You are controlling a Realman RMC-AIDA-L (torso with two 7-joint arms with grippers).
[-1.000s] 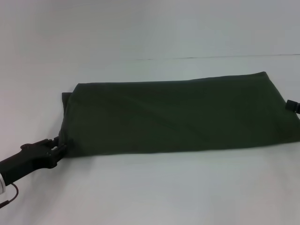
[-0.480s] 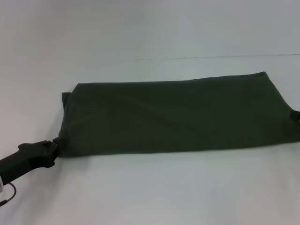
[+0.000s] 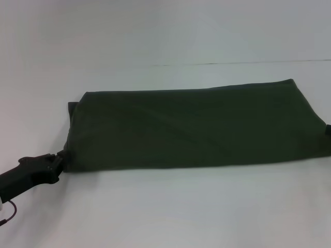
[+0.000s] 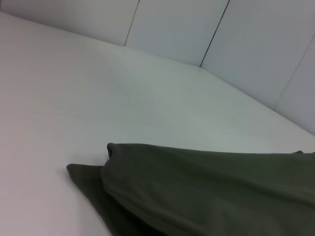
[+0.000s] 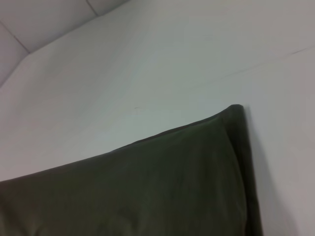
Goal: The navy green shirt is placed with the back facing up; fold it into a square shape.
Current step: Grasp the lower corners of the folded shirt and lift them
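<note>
One gripper is plainly at work: my left gripper (image 3: pixel 58 161) sits low at the near left corner of the navy green shirt (image 3: pixel 196 129), its tips pressed against the fabric edge. I cannot tell from the head view whether the jaws are clamped on cloth or merely touching it, and the left wrist view shows none of the fingers. My right gripper (image 3: pixel 328 130) is barely visible as a dark sliver at the far right edge of the garment, and its condition cannot be judged either. The shirt lies flat on the white table (image 3: pixel 165 212) as a long, narrow band running left to right, sides apparently already folded inward, with a small flap of fabric protruding at the left end. I judge the lengthwise folds complete and the crosswise fold in hand. The next move calls for a confirmed pinch on both layers at each end corner, then lifting one end and carrying it over the other, keeping the edges aligned to avoid a skewed square.
</note>
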